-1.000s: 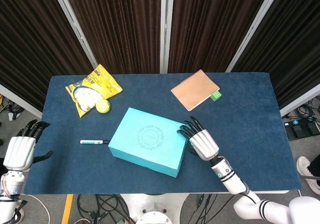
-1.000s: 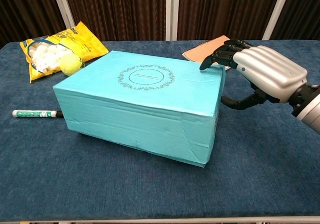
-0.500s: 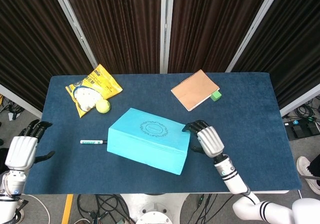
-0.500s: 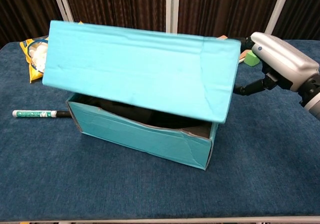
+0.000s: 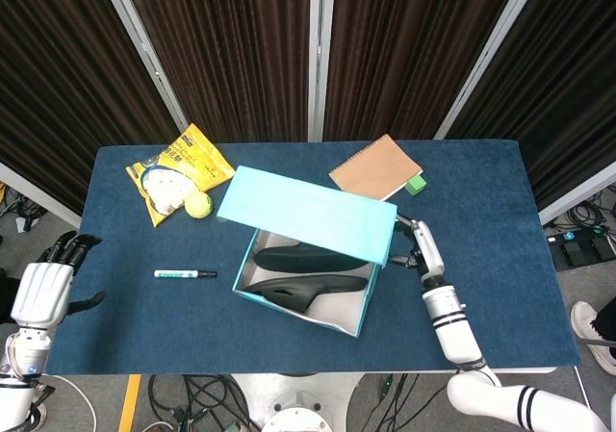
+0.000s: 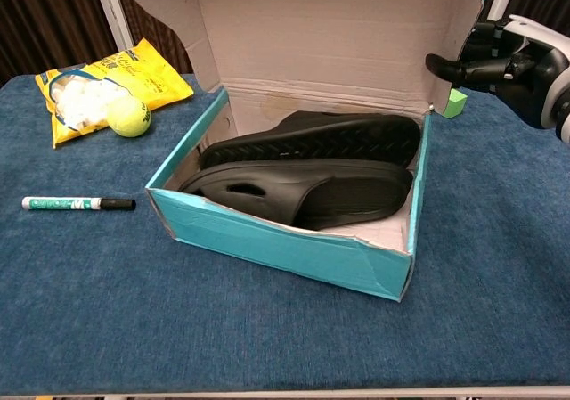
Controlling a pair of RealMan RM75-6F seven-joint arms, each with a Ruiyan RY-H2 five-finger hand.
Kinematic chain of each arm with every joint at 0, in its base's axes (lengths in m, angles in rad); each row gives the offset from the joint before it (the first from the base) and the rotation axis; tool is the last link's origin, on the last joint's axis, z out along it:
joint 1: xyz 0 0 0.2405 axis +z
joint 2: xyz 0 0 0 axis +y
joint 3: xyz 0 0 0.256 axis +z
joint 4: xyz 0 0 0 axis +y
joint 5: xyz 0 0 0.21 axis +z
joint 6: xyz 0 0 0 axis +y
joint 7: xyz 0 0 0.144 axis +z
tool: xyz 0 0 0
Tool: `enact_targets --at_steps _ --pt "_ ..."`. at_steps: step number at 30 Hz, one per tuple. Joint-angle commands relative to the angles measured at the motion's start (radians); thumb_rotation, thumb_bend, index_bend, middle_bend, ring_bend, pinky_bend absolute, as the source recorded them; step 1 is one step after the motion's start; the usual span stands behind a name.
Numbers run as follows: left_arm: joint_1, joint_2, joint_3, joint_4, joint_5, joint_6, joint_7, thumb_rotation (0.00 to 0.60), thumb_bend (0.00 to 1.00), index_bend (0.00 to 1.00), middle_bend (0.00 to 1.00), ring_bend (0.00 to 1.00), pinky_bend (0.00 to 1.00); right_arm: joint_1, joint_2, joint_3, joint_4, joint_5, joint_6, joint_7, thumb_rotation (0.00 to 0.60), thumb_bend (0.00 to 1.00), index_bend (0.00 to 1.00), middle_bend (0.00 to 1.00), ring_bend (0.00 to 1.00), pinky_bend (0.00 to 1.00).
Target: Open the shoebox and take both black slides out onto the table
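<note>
You have the shoebox [image 5: 306, 283] open — its lid [image 5: 308, 214] stands upright at the back, your right hand [image 6: 508, 57] at its right edge, though whether it grips the lid you cannot tell. Both black slides [image 6: 307, 173] lie inside, untouched. Your left hand [image 5: 43, 283] hangs empty, fingers spread, off the table's left edge; lifting both slides out remains.
</note>
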State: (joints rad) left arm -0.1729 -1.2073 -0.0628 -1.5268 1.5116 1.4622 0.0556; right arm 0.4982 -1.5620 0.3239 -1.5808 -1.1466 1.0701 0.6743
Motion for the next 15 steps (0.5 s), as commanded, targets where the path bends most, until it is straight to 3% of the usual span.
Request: enact_targets --at_steps 1,4,9,15 --pt "0.001 0.001 0.001 0.001 -0.001 0.001 0.0 0.6 0.07 0.21 0.2 0.11 0.33 -0.002 0.031 0.077 -0.054 0.129 -0.089 0.084 0.6 0.29 0.57 0.47 0.33 0.35" --pt "0.002 0.002 0.001 0.001 -0.001 0.001 0.0 0.6 0.07 0.21 0.2 0.11 0.33 -0.003 0.055 0.106 -0.07 0.198 -0.164 0.136 0.6 0.27 0.49 0.45 0.27 0.35" --pt "0.002 0.002 0.003 0.003 -0.001 -0.001 -0.002 0.6 0.07 0.21 0.2 0.11 0.33 -0.011 0.075 0.144 -0.089 0.285 -0.251 0.208 0.6 0.22 0.25 0.3 0.12 0.26" --pt "0.003 0.002 0.005 0.004 -0.002 -0.002 -0.001 0.6 0.07 0.21 0.2 0.11 0.33 -0.019 0.061 0.193 -0.081 0.322 -0.257 0.248 0.6 0.19 0.02 0.16 0.0 0.16"
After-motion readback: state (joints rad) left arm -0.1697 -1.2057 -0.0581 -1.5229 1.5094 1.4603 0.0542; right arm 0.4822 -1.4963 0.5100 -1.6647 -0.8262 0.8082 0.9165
